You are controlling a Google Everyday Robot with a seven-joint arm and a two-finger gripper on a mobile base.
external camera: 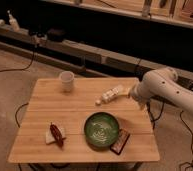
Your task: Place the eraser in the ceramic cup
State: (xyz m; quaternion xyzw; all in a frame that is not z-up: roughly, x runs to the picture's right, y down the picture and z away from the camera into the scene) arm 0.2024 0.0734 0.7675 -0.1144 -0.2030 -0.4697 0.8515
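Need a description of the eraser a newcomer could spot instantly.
On the wooden table, find the green bowl near the front edge. The eraser lies just right of it: small, flat, dark, red-bordered, unlike the white bottle farther back by the pincer at the right edge.

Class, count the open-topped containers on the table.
2: the ceramic cup near the far left corner, the green bowl front centre. None looks hidden. The gripper hangs at the right edge, by the white bottle.
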